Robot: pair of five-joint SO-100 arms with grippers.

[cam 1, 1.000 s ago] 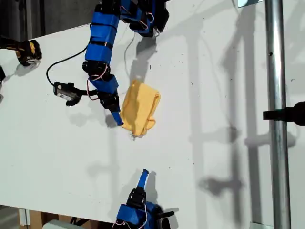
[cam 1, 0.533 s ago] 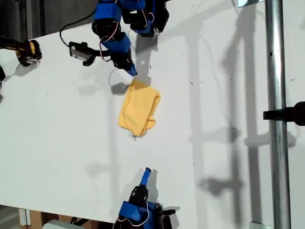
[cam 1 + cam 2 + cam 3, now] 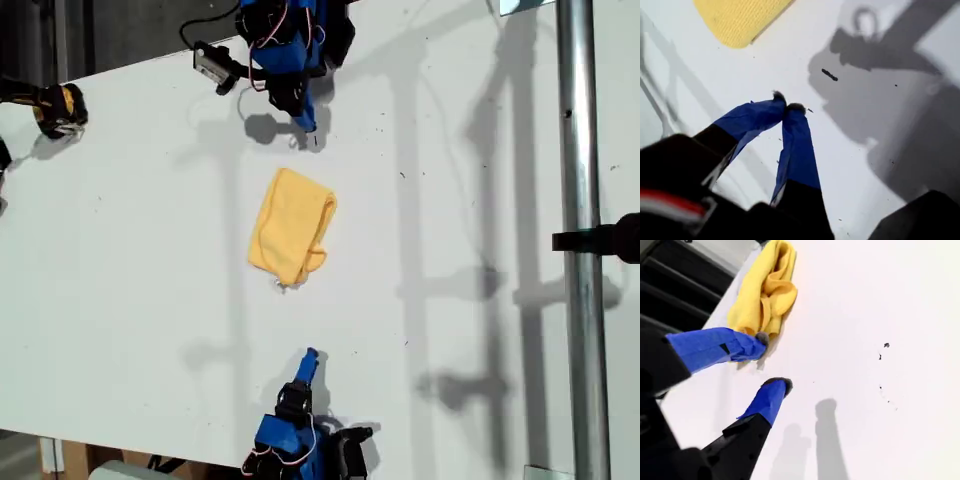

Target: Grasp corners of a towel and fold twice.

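Note:
The yellow-orange towel (image 3: 290,225) lies folded into a narrow bundle on the white table (image 3: 120,270), with a small white tag (image 3: 282,287) at its near corner. My first gripper (image 3: 308,125) hangs beyond the towel's far end, apart from it. In the first wrist view this gripper (image 3: 788,107) is shut with nothing in it, and a smooth towel corner (image 3: 737,17) shows ahead. My second gripper (image 3: 311,356) sits by the table's near edge, short of the towel. The second wrist view shows it (image 3: 774,360) open and empty, facing the towel's bunched folds (image 3: 762,295).
A vertical metal pole (image 3: 575,240) with a black clamp (image 3: 605,240) stands at the exterior view's right. A black-and-yellow object (image 3: 58,108) rests at the table's far edge at that view's left. The first arm's shadow (image 3: 262,128) falls beside its gripper.
My first gripper has let go of the towel's edge and pulled back to the far side of the table. The folded towel stays where it was. The second gripper barely moved.

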